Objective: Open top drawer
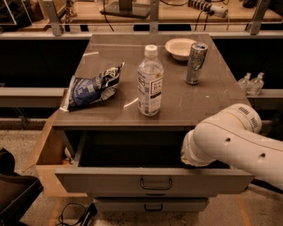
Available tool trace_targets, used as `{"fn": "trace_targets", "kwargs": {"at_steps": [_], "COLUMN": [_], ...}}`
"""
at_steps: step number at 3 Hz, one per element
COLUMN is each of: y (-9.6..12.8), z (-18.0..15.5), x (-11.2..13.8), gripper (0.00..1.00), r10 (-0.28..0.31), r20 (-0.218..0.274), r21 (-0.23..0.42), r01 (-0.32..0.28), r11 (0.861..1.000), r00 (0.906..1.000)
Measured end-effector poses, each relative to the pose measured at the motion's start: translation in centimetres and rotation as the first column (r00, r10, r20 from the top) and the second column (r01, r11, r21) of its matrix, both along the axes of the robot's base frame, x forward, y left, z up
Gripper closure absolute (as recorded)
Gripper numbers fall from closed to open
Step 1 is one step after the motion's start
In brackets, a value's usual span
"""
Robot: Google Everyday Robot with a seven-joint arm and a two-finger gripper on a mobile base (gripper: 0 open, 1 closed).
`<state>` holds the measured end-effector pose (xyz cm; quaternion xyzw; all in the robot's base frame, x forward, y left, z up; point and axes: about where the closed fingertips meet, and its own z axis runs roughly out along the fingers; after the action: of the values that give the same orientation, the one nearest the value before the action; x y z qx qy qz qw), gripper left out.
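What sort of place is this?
Probably a lab or workshop: a power strip on the back bench, and a robot arm whose gripper reaches into the open top drawer.

Nothing on this bench can actually be read.
The water bottle (150, 81) on the bench (208, 103), up and to the left of the jaws, wears a white label with dark print I cannot make out. The blue snack bag (92, 88) farther left and the can (195, 63) beyond the jaws carry markings just as illegible. The jaws sit hidden behind the end of the white arm (230, 141), down in the open top drawer (150, 180).
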<state>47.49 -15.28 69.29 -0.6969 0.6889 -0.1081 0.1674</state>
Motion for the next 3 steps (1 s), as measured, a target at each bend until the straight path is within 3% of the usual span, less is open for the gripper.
{"fn": "trace_targets", "kwargs": {"at_steps": [1, 3], "y": [-0.6, -1.7], "z": [-1.2, -3.0], "x": [-0.1, -3.0], "gripper": [1.00, 1.00], "r10": [0.009, 0.016], "r20": [-0.041, -0.130], "r21": [0.002, -0.011], "r01": [-0.009, -0.018], "r11": [1.000, 1.000], "r00": [0.9991, 0.9913]}}
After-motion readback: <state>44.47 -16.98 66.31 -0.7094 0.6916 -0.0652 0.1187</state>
